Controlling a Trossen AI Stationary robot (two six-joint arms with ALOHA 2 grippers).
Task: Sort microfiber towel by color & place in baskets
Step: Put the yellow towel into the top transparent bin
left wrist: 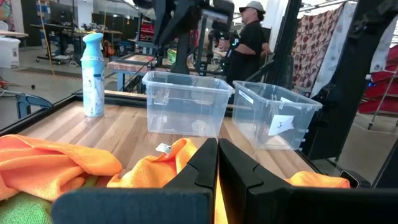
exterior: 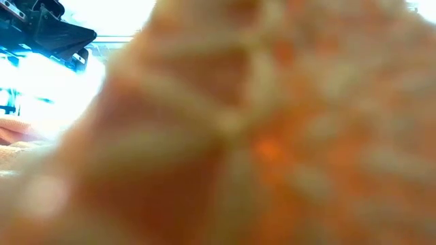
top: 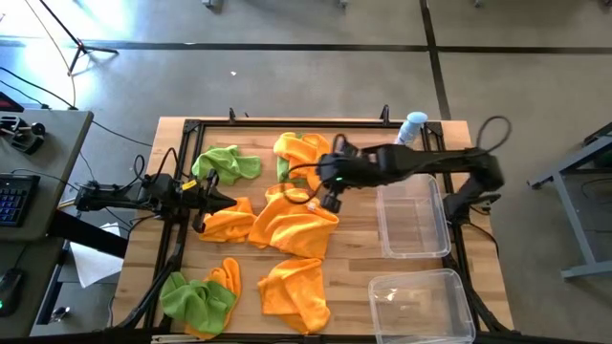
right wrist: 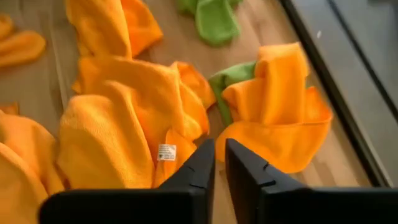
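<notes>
Wooden table (top: 354, 263) in the high view carries scattered orange towels (top: 292, 225) and green towels (top: 229, 162), two empty baskets (top: 413, 218) at its right side, the right gripper (top: 330, 203) over the central orange heap, and the left gripper (top: 203, 203) at the left edge. Left wrist view shows its fingers shut on nothing, facing the baskets and a spray bottle (left wrist: 93, 74). Right wrist view shows fingers (right wrist: 198, 168) slightly parted above an orange fold; risk: overlapping cloths may lift together, including the green one tucked beside the neighbouring pile.
</notes>
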